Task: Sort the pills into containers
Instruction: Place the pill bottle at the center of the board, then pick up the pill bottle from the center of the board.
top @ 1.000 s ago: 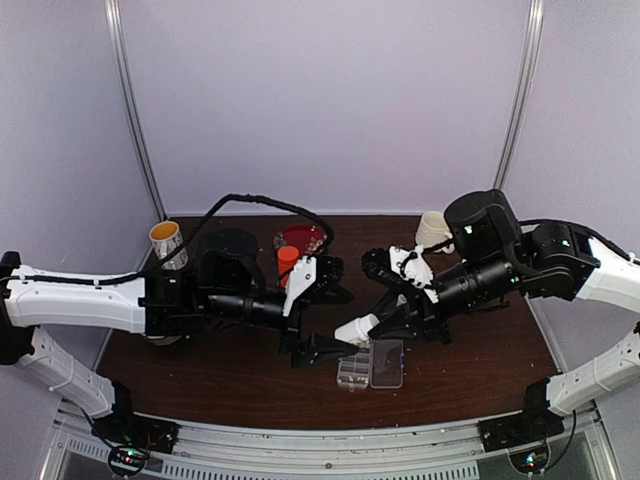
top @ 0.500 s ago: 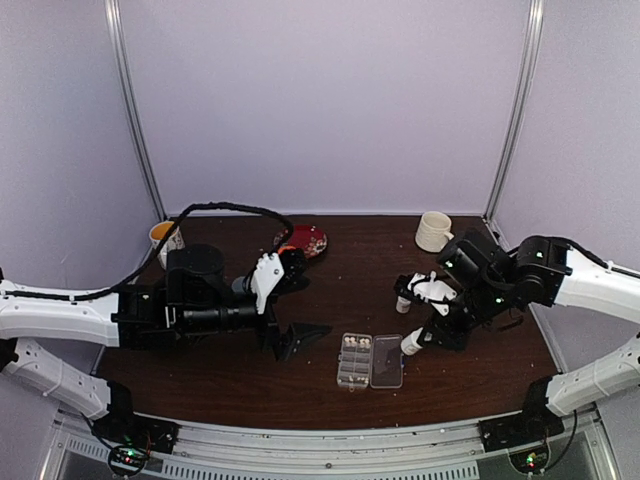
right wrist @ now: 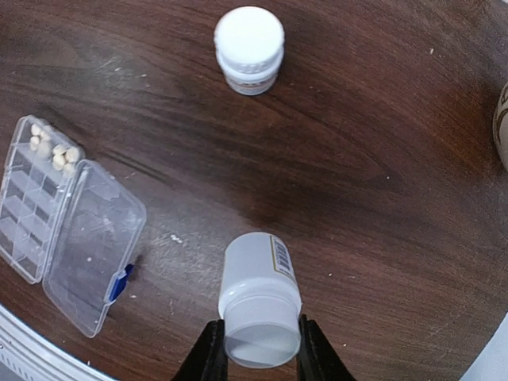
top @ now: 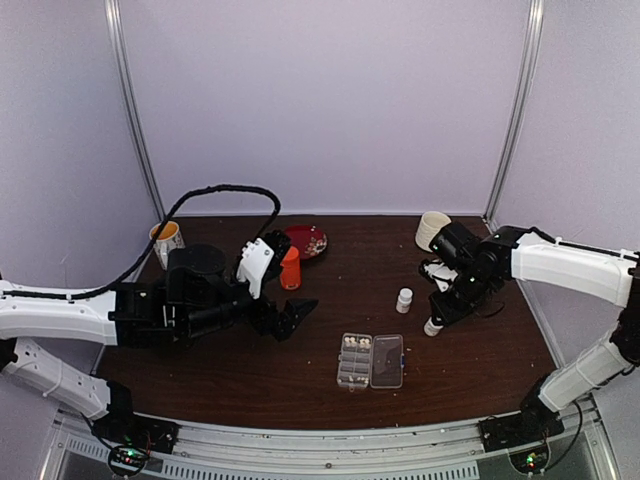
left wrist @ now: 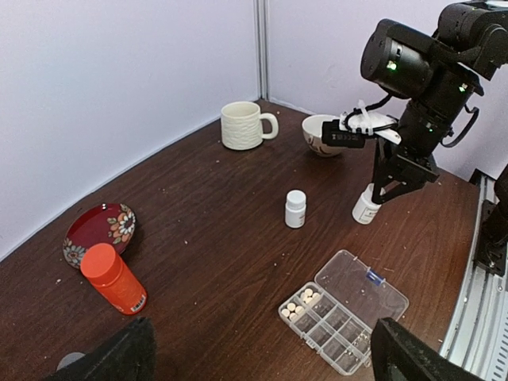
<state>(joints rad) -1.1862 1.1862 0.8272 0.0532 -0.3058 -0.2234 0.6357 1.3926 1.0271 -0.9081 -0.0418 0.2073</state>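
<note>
Pills [right wrist: 54, 151] sit in organiser box [right wrist: 20, 230]; right fingers [right wrist: 208, 359] grip white bottle [right wrist: 258, 290].

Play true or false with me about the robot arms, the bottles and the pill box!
1. The right gripper is shut on a white bottle. True.
2. The organiser box is closed. False: its lid lies flipped open beside the compartments.
3. The pills all sit at one end of the box. True.
4. The orange bottle is lying on its side. False: it stands upright next to the red plate.
5. The left gripper is squeezing something. False: it is wide open with nothing in it.
</note>
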